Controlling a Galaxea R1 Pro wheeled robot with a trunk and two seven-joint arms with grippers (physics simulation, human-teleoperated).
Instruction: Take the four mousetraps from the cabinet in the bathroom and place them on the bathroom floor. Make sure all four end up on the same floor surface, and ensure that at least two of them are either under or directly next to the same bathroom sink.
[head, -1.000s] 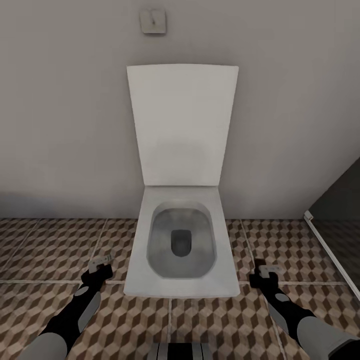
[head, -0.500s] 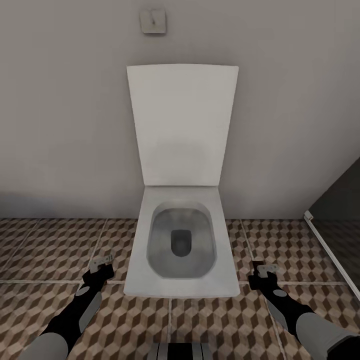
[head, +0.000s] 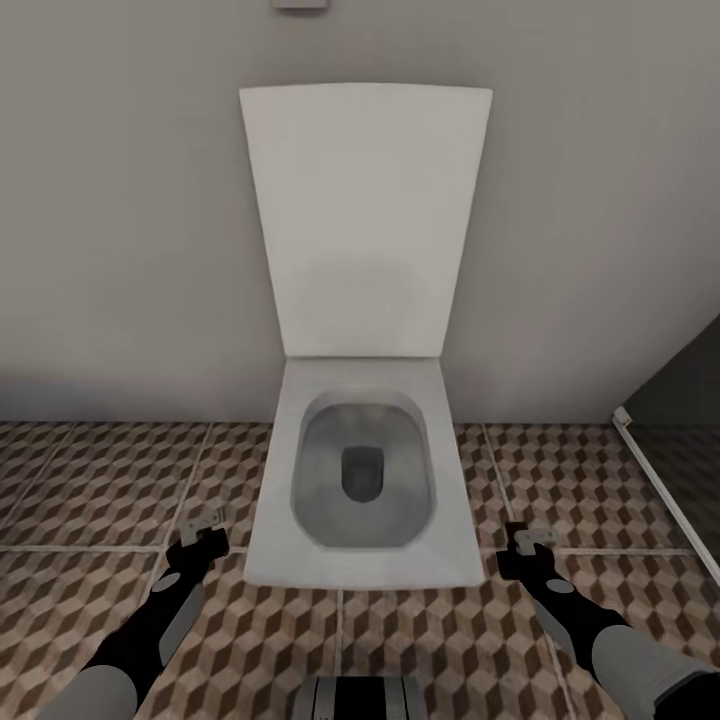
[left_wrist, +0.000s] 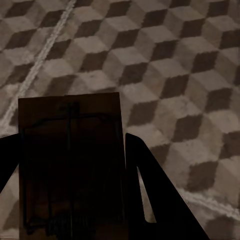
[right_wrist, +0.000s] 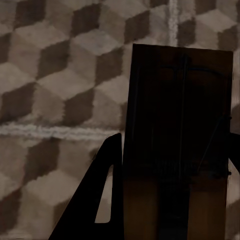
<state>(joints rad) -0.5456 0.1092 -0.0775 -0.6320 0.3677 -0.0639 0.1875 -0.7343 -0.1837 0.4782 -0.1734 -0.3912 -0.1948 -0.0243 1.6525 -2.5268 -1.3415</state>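
Left pincer (head: 205, 522): pressed onto one mousetrap (left_wrist: 70, 160), a tan board with dark wire pinched between its dark fingers (left_wrist: 150, 190) and held over the tiled floor (left_wrist: 165, 65). Right pincer (head: 532, 541): likewise pinching a second trap (right_wrist: 177, 130) over the same cube-pattern tiles, a grout line just beyond it. Toilet (head: 365, 480): white, lid up, standing between the two pincers against a grey wall. Dark panel with a pale edge: beyond the right pincer, at the wall. Progress, as judged: two traps are out of the cabinet and in hand, neither yet set down; the other two, the cabinet and the sink lie outside these views. Remaining: carry to the sink, lay both beside or under it, then account for the last pair
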